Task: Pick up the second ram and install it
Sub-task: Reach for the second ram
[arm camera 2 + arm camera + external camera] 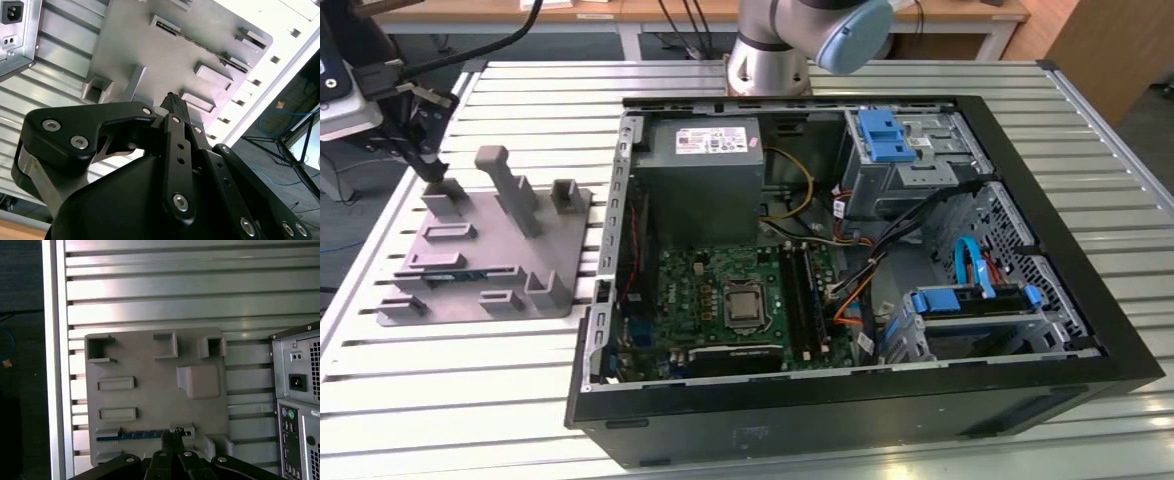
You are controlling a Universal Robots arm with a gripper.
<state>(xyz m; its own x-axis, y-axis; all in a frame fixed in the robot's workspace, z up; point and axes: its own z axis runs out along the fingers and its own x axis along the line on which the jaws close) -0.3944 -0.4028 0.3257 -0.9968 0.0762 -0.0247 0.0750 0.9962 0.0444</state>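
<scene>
Hand (173, 100): fingers pressed together, holding nothing, hovered above grey fixture plate (150, 396).
Second ram (142, 434): sat edge-up in a plate slot on the worktop (175, 295).

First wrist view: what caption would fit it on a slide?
Gripper poised over the second ram standing edgewise in its grey fixture plate.

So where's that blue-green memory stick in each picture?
Exterior view: the second ram sits slotted in the grey plate, exterior view's left.
First wrist view: blue strip slotted in that plate.
Second wrist view: thin edge-on strip on the plate.
Shared landmark: the grey plate.
</scene>
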